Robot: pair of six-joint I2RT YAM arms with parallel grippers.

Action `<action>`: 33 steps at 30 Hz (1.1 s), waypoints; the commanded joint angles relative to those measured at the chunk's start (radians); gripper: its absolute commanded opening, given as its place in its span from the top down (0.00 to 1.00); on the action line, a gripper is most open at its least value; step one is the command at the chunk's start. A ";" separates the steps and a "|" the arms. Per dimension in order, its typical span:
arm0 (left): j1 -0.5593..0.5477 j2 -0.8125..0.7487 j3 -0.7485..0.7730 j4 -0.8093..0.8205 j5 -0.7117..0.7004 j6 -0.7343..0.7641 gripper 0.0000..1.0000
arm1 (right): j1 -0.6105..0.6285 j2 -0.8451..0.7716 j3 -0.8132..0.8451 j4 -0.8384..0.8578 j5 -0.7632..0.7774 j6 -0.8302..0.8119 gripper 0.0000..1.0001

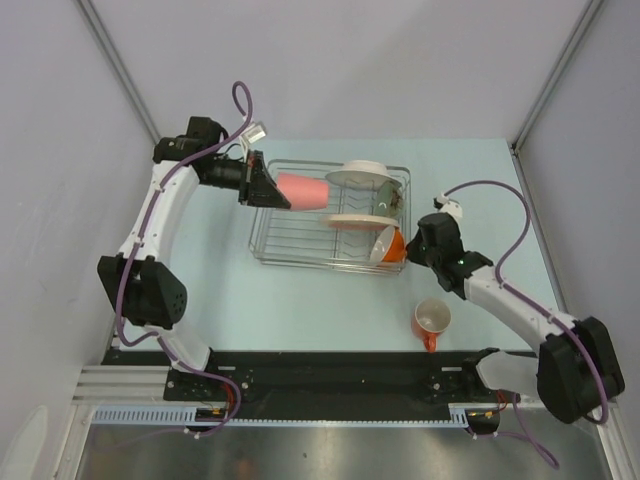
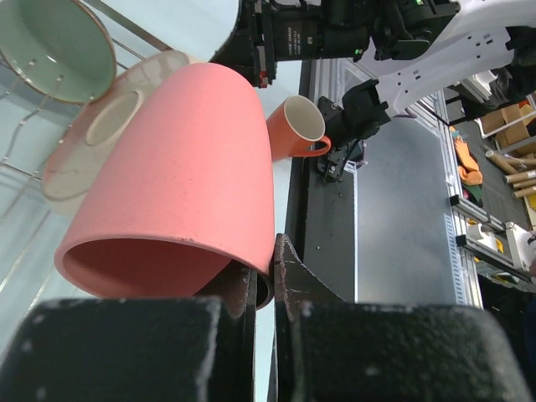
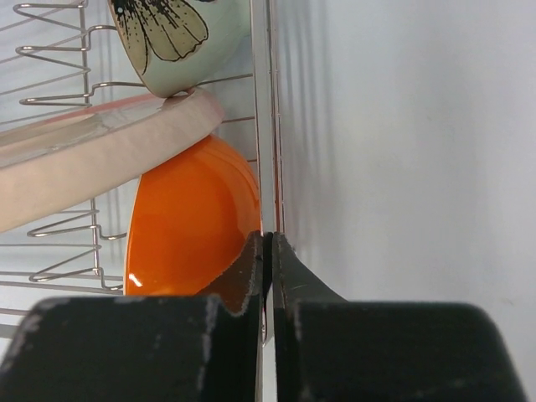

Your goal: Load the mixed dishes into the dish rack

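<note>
My left gripper (image 1: pixel 264 187) (image 2: pixel 266 266) is shut on the rim of the pink cup (image 1: pixel 303 190) (image 2: pixel 184 167), one finger inside and one outside. It holds the cup on its side above the left end of the dish rack (image 1: pixel 300 262). In the rack stand a white plate (image 1: pixel 360 177), a cream plate (image 1: pixel 352 221) (image 3: pixel 92 159) and a pale green flowered bowl (image 3: pixel 180 42) (image 2: pixel 54 46). An orange bowl (image 1: pixel 392 244) (image 3: pixel 188 218) leans in the right front corner. My right gripper (image 1: pixel 413 247) (image 3: pixel 268 244) is shut beside that bowl, at the rack's right rim wire (image 3: pixel 270 126). The orange mug (image 1: pixel 432 320) (image 2: pixel 293 130) stands on the table.
The pale blue table (image 1: pixel 230 290) is bounded by grey walls at the back and sides. A black rail (image 1: pixel 330 375) with both arm bases runs along the near edge. The right arm (image 1: pixel 510 300) stretches across the table's right side, close to the mug.
</note>
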 commanded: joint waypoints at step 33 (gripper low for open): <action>-0.075 -0.029 0.008 0.077 0.099 -0.014 0.96 | -0.323 -0.335 0.200 -0.430 -0.154 0.058 0.00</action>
